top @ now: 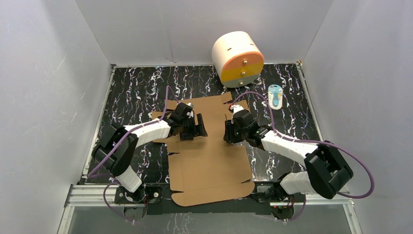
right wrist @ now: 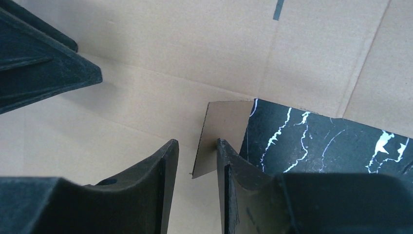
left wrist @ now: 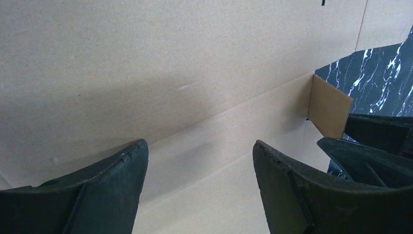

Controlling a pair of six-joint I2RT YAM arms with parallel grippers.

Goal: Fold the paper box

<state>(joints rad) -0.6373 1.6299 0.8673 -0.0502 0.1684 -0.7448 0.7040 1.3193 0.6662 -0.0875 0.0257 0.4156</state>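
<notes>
The paper box (top: 209,156) lies flat and unfolded in the middle of the counter (top: 141,87), its near flap reaching the near edge between my two bases. My left gripper (left wrist: 199,146) hovers low over the sheet's left-centre panel with its jaws wide apart and nothing in them. My right gripper (right wrist: 197,144) sits at the sheet's right edge, jaws narrowly apart, straddling a small upright tab (right wrist: 221,117). One finger looks to be touching the tab and a gap shows on the other side, so I judge it is not clamped. The tab could slip out sideways if I close off-centre, or crease in the wrong place if I squeeze hard, since thin corrugated card bends easily. Nothing pins the sheet, so pulling on the tab could drag or turn the whole blank on the smooth surface. My two grippers are near each other and could collide. The counter is glossy black marble-patterned, enclosed by plain pale walls (top: 48,73). At the far side stand a white cylinder (top: 237,58) with an orange-yellow face and a small blue item (top: 275,96), both apart from the box.
</notes>
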